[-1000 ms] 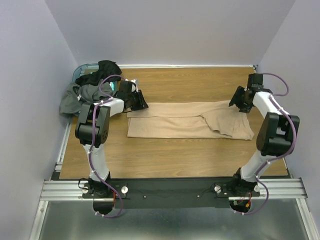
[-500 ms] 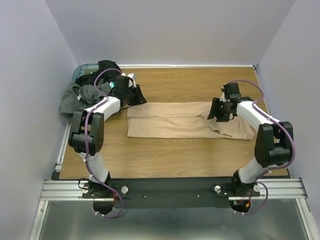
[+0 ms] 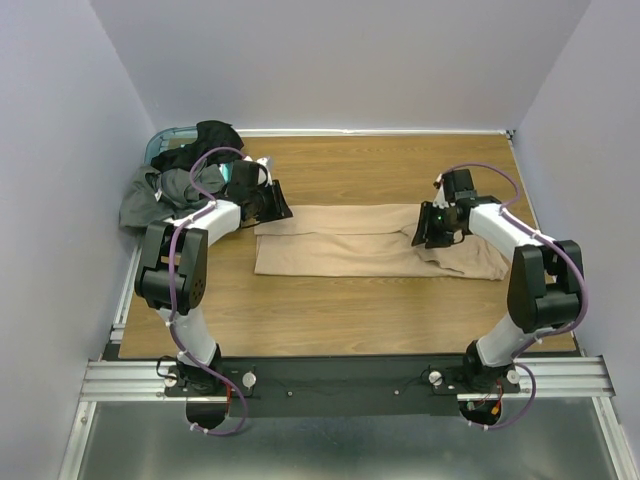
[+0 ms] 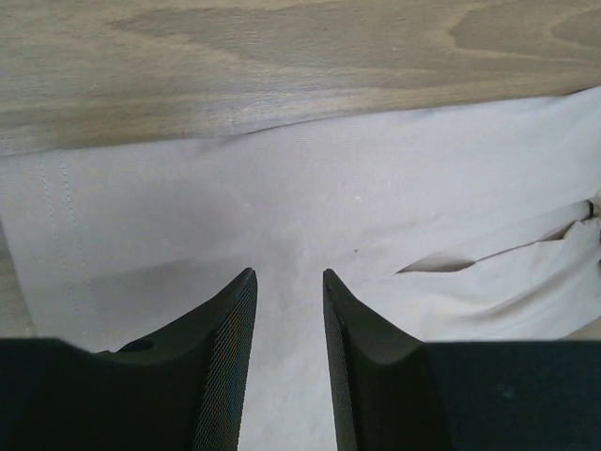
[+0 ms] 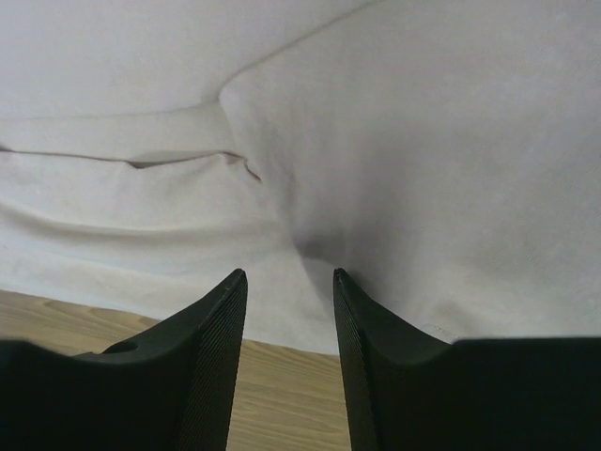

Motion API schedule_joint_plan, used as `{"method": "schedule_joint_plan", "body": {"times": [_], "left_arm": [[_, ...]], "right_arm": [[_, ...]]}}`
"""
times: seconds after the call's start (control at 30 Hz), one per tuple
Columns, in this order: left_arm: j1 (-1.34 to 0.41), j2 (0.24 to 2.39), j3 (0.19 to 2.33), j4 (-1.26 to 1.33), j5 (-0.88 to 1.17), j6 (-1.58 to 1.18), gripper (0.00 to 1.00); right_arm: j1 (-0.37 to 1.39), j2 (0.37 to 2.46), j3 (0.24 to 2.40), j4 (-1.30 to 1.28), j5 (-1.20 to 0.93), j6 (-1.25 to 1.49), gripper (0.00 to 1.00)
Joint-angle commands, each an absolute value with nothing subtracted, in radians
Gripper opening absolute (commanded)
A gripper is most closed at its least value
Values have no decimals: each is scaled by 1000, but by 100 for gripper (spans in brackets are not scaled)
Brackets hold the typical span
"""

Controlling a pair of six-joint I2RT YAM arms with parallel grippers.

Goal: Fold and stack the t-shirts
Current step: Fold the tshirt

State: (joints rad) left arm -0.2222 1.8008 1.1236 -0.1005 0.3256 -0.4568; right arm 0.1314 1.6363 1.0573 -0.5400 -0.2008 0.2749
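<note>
The tan shirt (image 3: 340, 245) lay folded lengthwise across the middle of the wooden surface (image 3: 350, 310), with an arm at each end. From above, the left gripper (image 3: 272, 203) sat at the shirt's far left corner and the right gripper (image 3: 425, 232) over the sleeve fold toward the right, their fingers too small to read. The wrist views showed both pairs of fingers apart with tan cloth between them, the left near a stitched hem, the right around a small pucker. Only the overhead view took in the dark shirts (image 3: 170, 185) heaped at the far left, over a teal basket (image 3: 160, 137).
</note>
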Motion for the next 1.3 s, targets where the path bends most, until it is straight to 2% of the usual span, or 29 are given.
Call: {"method": "schedule_joint_plan", "body": {"times": [0.0,0.37,0.5,0.6,0.77,0.93,0.97,1.27], "left_arm": [[-230,1761,1121,-100,311,-454,42],[-232,1753,1108,-106,302,-451,42],[-232,1753,1100,-104,304,-448,43],[-232,1755,1101,-103,304,-448,43],[-232,1758,1106,-103,305,-448,43],[-232,1764,1108,-103,310,-446,43],[-232,1763,1108,-101,311,-448,43],[-232,1763,1103,-103,311,-445,43]], "right_arm": [[137,1674,1020,-569,-175,265,48],[135,1695,1029,-581,-52,284,45],[135,1692,1006,-586,-44,278,38],[138,1686,983,-586,-49,278,37],[140,1674,950,-584,-57,270,29],[143,1672,954,-587,-66,271,10],[141,1664,966,-588,-74,275,8],[143,1612,1068,-709,-182,302,8]]}}
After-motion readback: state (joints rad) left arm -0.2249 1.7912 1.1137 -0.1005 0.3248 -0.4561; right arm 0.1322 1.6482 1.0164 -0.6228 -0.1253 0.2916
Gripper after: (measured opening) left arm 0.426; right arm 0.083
